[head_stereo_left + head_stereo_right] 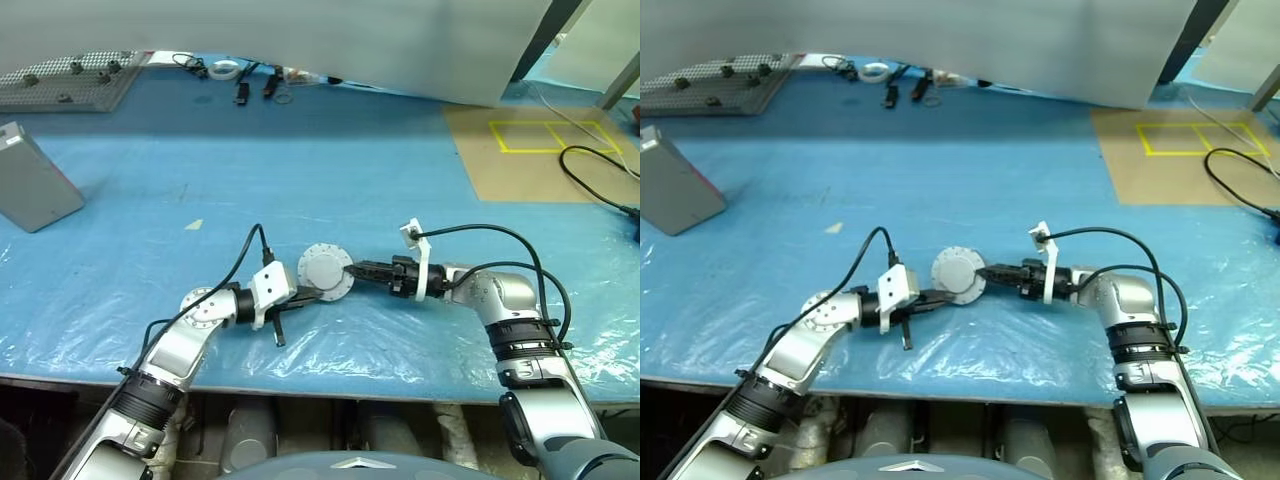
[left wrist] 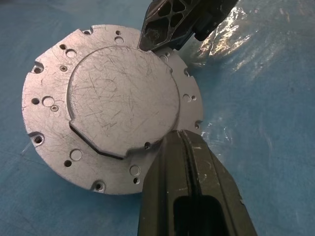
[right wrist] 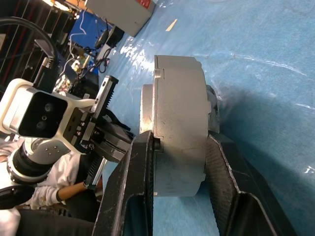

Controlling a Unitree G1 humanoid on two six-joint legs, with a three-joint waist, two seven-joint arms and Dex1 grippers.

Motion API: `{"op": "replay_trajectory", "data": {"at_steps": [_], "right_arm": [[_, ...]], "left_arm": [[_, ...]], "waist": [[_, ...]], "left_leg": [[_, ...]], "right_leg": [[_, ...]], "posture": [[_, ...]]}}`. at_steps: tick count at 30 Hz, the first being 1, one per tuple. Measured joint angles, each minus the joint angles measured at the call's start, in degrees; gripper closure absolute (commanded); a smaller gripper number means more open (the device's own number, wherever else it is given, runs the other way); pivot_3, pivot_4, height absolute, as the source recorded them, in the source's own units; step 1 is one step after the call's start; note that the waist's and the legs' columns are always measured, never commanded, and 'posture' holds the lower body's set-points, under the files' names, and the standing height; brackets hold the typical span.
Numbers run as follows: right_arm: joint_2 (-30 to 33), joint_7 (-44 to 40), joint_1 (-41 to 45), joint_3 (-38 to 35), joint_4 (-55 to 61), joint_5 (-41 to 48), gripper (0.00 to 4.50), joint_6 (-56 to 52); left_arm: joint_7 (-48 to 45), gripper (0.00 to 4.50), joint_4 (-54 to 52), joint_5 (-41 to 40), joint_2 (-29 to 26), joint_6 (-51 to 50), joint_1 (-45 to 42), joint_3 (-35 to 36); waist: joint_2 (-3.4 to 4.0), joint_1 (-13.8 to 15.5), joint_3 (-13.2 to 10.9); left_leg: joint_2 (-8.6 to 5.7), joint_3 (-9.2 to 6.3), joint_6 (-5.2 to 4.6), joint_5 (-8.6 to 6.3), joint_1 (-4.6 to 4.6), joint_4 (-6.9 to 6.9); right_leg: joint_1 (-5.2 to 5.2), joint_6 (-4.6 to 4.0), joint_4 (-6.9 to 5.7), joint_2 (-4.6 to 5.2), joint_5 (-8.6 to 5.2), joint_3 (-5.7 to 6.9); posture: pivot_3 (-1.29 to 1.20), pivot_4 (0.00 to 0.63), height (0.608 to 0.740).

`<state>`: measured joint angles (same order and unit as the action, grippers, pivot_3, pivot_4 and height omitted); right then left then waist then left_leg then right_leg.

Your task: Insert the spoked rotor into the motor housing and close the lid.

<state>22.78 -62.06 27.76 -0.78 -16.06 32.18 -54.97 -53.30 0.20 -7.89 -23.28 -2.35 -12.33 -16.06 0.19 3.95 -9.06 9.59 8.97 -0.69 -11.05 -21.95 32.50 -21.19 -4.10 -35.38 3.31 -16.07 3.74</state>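
A: Where is the motor housing (image 1: 326,270) found, and how are the arms posed?

B: It is seen near the front of the blue table (image 1: 330,170), plain grey back upward, between the two arms. Each forearm is bent inward and laid low, with the grippers pointed at each other.

A: How is the right gripper (image 3: 179,142) set?

B: Its fingers are closed partway around the housing's thick edge, one against each face.

A: And the left gripper (image 2: 189,162)?

B: Its fingers are pressed fully together at the housing's rim; the rim is not pinched.
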Motion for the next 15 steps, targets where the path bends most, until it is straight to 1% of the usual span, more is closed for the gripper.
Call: {"op": "replay_trajectory", "data": {"at_steps": [2, 6, 11, 15], "right_arm": [[-0.7, 0.8, 0.1, -0.2, -0.4, 0.3, 3.44, 0.0], [-1.4, 2.2, 0.4, -0.2, -1.1, 0.6, 3.44, -0.1], [-3.0, 4.7, 0.6, -1.4, -1.8, 1.7, 3.44, -1.6], [-4.5, 7.7, 0.9, -4.7, -2.5, 4.3, 3.44, -5.9]], "left_arm": [[-0.2, 4.50, -1.0, -1.3, -0.2, -1.3, 0.4, 0.5], [0.1, 4.50, -7.5, -6.5, -1.0, -6.4, 1.7, 3.8], [2.6, 4.50, -17.8, -14.7, -2.8, -14.8, 1.8, 10.5], [5.0, 4.50, -21.2, -20.4, -4.3, -20.1, 3.3, 16.7]], "waist": [[0.00, 0.0, 0.0], [0.01, 0.0, 0.0], [0.03, -0.1, 0.0], [0.17, -0.1, -0.1]], "left_leg": [[0.01, 0.00, 0.02, 0.01, 0.00, 0.00], [0.01, 0.00, 0.05, 0.03, 0.00, -0.01], [0.02, 0.00, 0.16, 0.09, 0.06, -0.02], [0.01, 0.00, 0.21, 0.11, 0.06, -0.04]], "right_leg": [[-0.02, -0.03, -0.05, 0.00, -0.02, 0.00], [-0.05, -0.09, -0.09, -0.01, -0.05, 0.01], [-0.03, -0.14, -0.13, -0.01, -0.08, 0.00], [-0.05, -0.16, -0.12, -0.02, -0.10, -0.01]], "posture": [[0.00, 0.150, 0.740], [0.00, 0.150, 0.740], [0.00, 0.150, 0.740], [0.00, 0.150, 0.740]]}}
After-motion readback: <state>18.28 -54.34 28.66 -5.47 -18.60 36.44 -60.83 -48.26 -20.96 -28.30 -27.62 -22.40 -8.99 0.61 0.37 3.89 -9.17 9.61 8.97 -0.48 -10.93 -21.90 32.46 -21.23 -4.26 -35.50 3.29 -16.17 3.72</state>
